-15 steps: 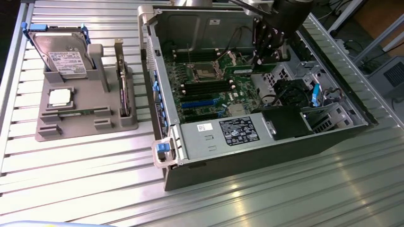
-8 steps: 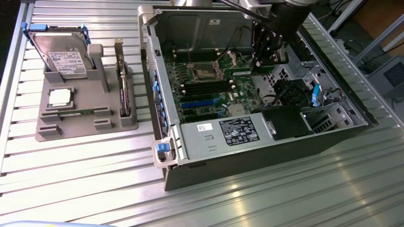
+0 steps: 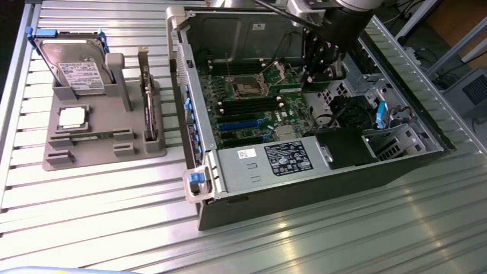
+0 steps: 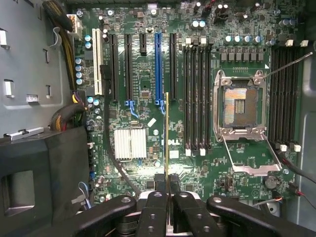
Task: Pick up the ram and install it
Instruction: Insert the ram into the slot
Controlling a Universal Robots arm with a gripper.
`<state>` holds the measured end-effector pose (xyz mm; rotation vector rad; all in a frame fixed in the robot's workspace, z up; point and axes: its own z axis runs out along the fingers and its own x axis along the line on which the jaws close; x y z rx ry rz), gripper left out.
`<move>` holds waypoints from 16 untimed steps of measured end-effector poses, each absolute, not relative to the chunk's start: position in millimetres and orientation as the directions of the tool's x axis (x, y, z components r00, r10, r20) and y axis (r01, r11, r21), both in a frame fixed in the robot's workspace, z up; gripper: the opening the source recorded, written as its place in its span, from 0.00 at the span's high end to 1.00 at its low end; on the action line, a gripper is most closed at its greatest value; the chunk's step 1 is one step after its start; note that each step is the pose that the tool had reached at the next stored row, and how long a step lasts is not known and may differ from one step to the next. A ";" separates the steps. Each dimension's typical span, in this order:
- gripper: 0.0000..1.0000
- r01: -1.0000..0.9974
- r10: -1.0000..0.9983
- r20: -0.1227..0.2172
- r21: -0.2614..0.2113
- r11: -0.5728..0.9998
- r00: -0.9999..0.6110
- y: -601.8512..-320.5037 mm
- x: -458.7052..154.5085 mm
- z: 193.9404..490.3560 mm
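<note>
The fingers (image 4: 168, 197) pinched the ram (image 4: 167, 133) edge-on between them, hanging above the motherboard (image 4: 148, 94) beside the slots (image 4: 197, 98); any tilt or offset risked jamming it against a slot's latches, in my judgement.

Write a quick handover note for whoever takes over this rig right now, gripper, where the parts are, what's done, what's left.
Gripper: shut on the ram, held edge-on between the fingers.
Position: arm is inside the open computer case, over the motherboard, ram hanging beside the memory slots near the open processor socket.
Done: ram picked up and carried to the case.
Left: ram not yet seated in a slot.
Elsewhere: grey parts holder holds the hard drive, processor chip and an upright card.
</note>
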<state>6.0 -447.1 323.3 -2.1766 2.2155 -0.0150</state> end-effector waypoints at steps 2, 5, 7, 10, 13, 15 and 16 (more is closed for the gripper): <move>0.88 -0.999 -1.000 -0.019 -0.032 0.018 -0.017 -447.1 6.0 319.6; 0.88 -0.999 -1.000 -0.019 -0.032 0.018 -0.017 -447.1 6.0 315.2; 0.88 -0.999 -1.000 -0.019 -0.032 0.018 -0.017 -447.1 6.0 313.2; 0.88 -0.999 -1.000 -0.019 -0.032 0.018 -0.017 -447.1 6.0 310.4; 0.88 -0.999 -1.000 -0.019 -0.032 0.018 -0.017 -447.1 6.0 306.9; 0.88 -0.999 -1.000 -0.019 -0.032 0.018 -0.017 -447.1 6.0 305.4; 0.88 -0.999 -1.000 -0.019 -0.032 0.018 -0.017 -447.1 6.0 304.4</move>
